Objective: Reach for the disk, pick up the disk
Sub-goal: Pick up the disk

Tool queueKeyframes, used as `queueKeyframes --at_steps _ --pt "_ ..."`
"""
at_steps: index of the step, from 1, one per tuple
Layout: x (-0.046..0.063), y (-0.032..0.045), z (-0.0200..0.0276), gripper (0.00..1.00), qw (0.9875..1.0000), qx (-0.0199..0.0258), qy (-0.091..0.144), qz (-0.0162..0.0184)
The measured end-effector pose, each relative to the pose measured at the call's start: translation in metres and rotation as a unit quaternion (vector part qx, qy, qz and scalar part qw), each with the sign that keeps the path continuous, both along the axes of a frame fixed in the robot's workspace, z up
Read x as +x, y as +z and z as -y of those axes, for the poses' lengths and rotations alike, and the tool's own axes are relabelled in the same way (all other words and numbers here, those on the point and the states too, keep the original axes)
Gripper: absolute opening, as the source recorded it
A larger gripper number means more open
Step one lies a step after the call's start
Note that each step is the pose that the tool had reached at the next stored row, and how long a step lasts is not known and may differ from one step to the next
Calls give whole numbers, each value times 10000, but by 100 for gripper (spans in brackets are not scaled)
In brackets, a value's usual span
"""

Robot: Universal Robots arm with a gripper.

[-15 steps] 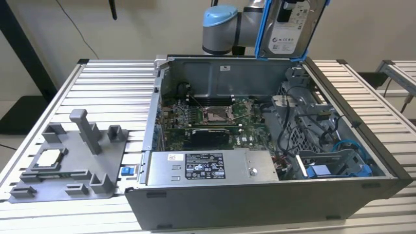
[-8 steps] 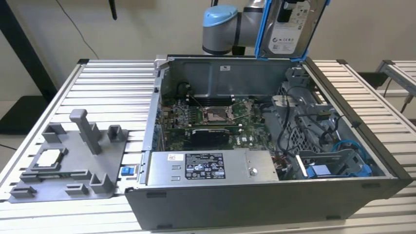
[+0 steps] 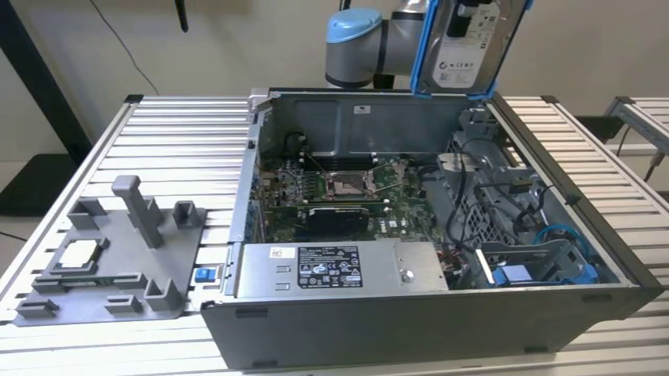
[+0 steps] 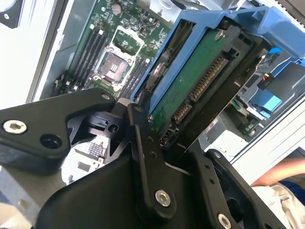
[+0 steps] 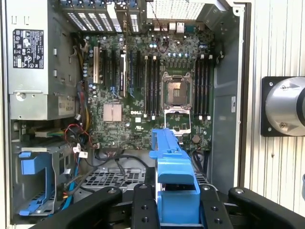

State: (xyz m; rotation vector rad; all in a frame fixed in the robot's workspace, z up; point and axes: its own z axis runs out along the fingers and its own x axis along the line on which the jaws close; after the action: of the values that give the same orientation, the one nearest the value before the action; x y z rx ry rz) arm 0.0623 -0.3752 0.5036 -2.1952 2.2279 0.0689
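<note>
Disk (image 3: 468, 47) hangs clamped between the end effector's (image 4: 164, 143) fingers, lifted clear above the open computer case (image 3: 418, 235) directly beneath it. Judging by this, keeping the clamp firm on the blue rails (image 5: 174, 181) matters most.

The disk (image 3: 465, 47) hangs clear above the open computer case (image 3: 418, 313); below, cables (image 3: 491, 176) and a blue bracket (image 3: 544, 262) crowd the case's right side.
</note>
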Motion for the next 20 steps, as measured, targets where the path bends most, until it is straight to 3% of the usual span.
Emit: queueKeyframes --at_steps 6,20 --pt "82 -4 88 0 10000 1 0 -12" --pt "232 -16 427 0 10000 46 0 -30"
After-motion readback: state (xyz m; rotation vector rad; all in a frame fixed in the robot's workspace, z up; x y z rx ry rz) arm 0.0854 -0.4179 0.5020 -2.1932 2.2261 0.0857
